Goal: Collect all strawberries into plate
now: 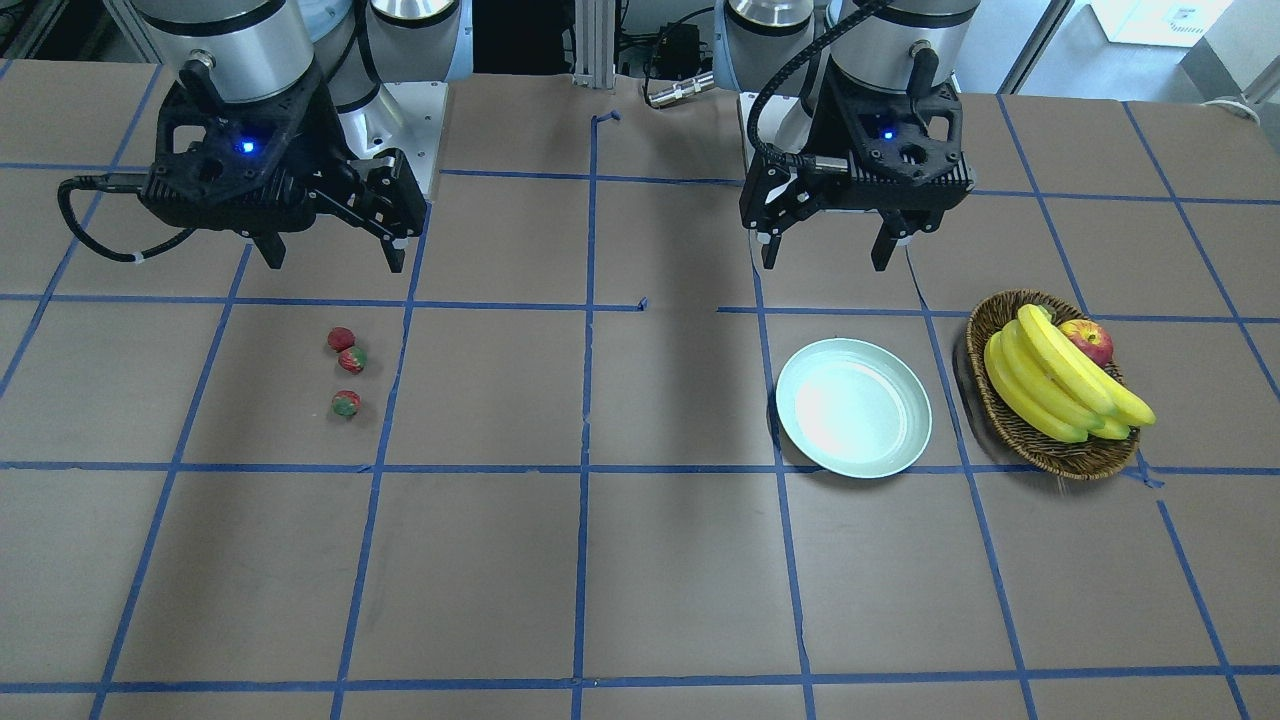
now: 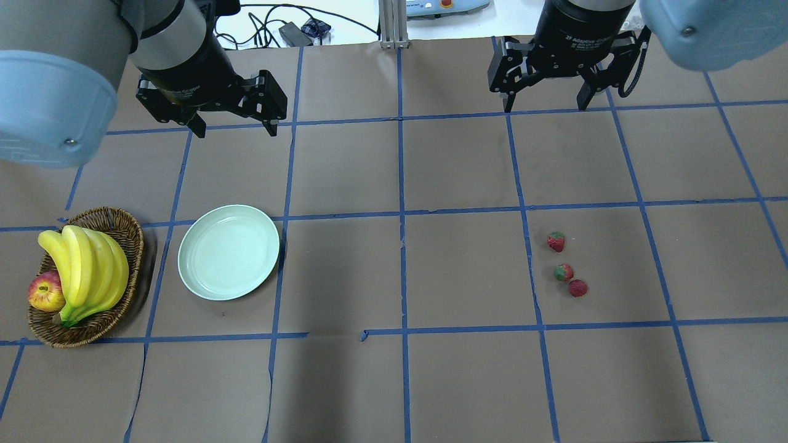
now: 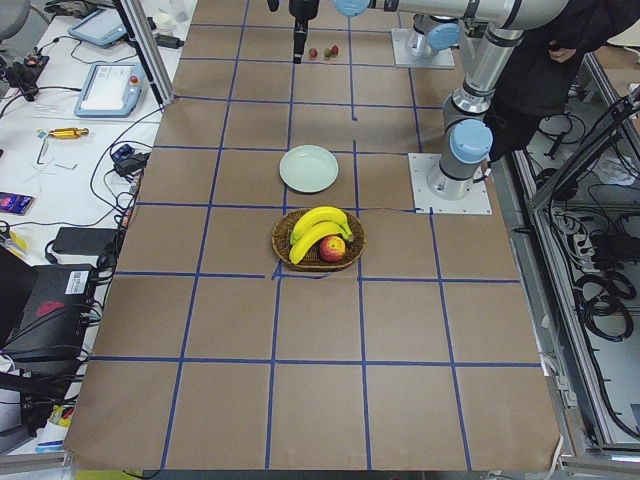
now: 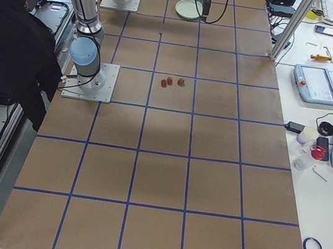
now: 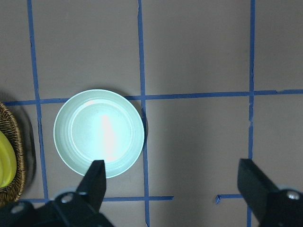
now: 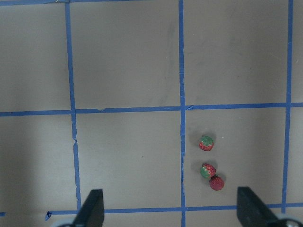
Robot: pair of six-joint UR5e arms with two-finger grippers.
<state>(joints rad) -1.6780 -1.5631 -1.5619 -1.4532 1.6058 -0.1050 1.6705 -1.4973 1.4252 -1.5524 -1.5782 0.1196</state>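
Three strawberries [image 2: 556,242] [image 2: 563,272] [image 2: 577,288] lie close together on the brown table on my right side, two of them nearly touching. They also show in the right wrist view as strawberries [image 6: 207,170]. The pale mint plate [image 2: 228,252] sits on my left side with nothing in it, and appears as the plate [image 5: 98,133] in the left wrist view. My left gripper [image 2: 235,131] hangs open and empty above the table behind the plate. My right gripper [image 2: 545,107] hangs open and empty, well behind the strawberries.
A wicker basket [image 2: 132,234] with bananas [image 2: 86,271] and an apple [image 2: 46,292] stands just left of the plate. Blue tape lines grid the table. A person in dark clothing [image 4: 11,32] stands beside the robot's base.
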